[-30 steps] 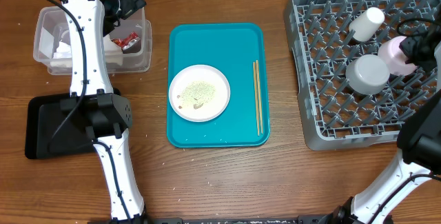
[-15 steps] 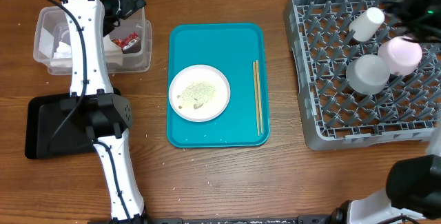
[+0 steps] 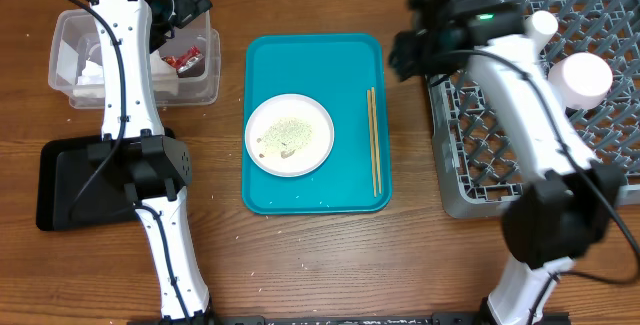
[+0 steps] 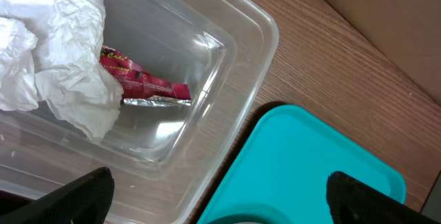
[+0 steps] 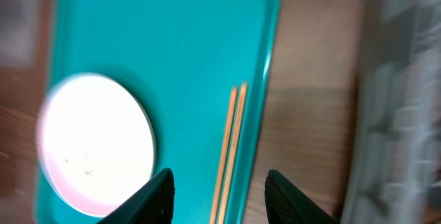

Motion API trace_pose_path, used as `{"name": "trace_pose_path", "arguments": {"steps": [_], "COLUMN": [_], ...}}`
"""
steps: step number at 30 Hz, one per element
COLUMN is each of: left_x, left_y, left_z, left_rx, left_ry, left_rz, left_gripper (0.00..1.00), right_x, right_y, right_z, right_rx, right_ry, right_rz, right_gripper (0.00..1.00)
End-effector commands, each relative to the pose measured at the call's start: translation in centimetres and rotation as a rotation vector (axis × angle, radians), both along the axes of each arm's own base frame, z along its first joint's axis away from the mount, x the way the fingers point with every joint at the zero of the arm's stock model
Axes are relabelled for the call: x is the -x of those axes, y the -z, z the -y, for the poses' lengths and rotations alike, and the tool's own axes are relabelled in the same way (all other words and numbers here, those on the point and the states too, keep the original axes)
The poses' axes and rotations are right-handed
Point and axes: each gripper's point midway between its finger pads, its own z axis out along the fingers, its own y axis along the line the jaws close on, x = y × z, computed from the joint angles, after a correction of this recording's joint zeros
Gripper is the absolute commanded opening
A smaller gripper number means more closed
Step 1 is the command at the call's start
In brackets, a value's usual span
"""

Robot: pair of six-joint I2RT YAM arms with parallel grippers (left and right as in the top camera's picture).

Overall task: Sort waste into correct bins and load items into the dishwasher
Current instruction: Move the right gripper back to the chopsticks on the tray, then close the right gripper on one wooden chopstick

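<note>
A white plate [image 3: 289, 135] with rice grains lies on the teal tray [image 3: 315, 65], and the chopsticks [image 3: 375, 155] lie along the tray's right side. My right gripper [image 3: 403, 55] hovers open between the tray and the grey dish rack [image 3: 470, 165]. The right wrist view shows the chopsticks [image 5: 231, 148] below my right gripper [image 5: 224, 203] and the plate [image 5: 96, 141] to its left. A white cup [image 3: 535, 30] and a whitish bowl [image 3: 580, 77] stand in the rack. My left gripper [image 4: 220, 196] is open and empty above the clear tub [image 4: 241, 38], which holds the napkin [image 4: 55, 65] and red packet [image 4: 141, 86].
The black tray [image 3: 60, 180] sits at the left under the left arm's elbow. My right arm stretches across the rack's left half and hides part of it. Bare wooden table lies in front of the teal tray.
My right arm has swung left from the rack's right side to the gap by the teal tray. It has let go of the whitish bowl, which stays in the rack. The left arm has not moved.
</note>
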Motion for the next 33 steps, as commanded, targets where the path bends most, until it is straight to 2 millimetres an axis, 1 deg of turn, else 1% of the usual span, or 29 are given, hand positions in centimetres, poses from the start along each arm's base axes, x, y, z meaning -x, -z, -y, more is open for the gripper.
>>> {"name": "trace_pose_path", "arguments": {"steps": [1,3,5,7,9,10,11,12,16,23,25,33], "left_x": [0.1,0.1,0.1,0.1,0.1,0.1,0.1,0.1,0.1,0.1,0.1,0.1], "left_y": [-1.2,-1.2,-1.2,-1.2,-1.2,-1.2,-1.2,-1.2,-1.2,-1.2,-1.2,-1.2], "left_z": [0.1,0.1,0.1,0.1,0.1,0.1,0.1,0.1,0.1,0.1,0.1,0.1], "left_rx": [0.006,0.006,0.006,0.006,0.006,0.006,0.006,0.006,0.006,0.006,0.006,0.006], "left_ry": [-0.002,-0.002,-0.002,-0.002,-0.002,-0.002,-0.002,-0.002,-0.002,-0.002,-0.002,-0.002], "left_rz": [0.026,0.026,0.026,0.026,0.026,0.026,0.026,0.026,0.026,0.026,0.026,0.026], "left_gripper": [1.0,1.0,1.0,1.0,1.0,1.0,1.0,1.0,1.0,1.0,1.0,1.0], "right_x": [0.8,1.8,2.7,3.4,3.9,4.1,4.2,4.1,4.2,4.1,3.6,3.3], "right_y": [4.2,6.0,7.2,8.5,9.5,10.1,11.0,11.5,13.2,14.4,14.4,14.4], "right_z": [-1.3,-2.5,-3.4,-4.3,-5.0,-5.1,-5.0,-4.7,-4.3,-4.1,-3.7,-3.7], "right_rx": [0.105,0.121,0.137,0.152,0.161,0.166,0.179,0.197,0.227,0.245,0.268,0.272], "right_ry": [-0.035,-0.056,-0.082,-0.107,-0.116,-0.097,-0.063,-0.046,-0.044,-0.041,-0.034,-0.031], "right_rz": [-0.078,-0.132,-0.168,-0.201,-0.225,-0.241,-0.263,-0.272,-0.297,-0.305,-0.285,-0.271], "right_gripper": [0.42,0.37,0.34,0.28,0.27,0.27,0.25,0.24,0.24,0.25,0.25,0.25]}}
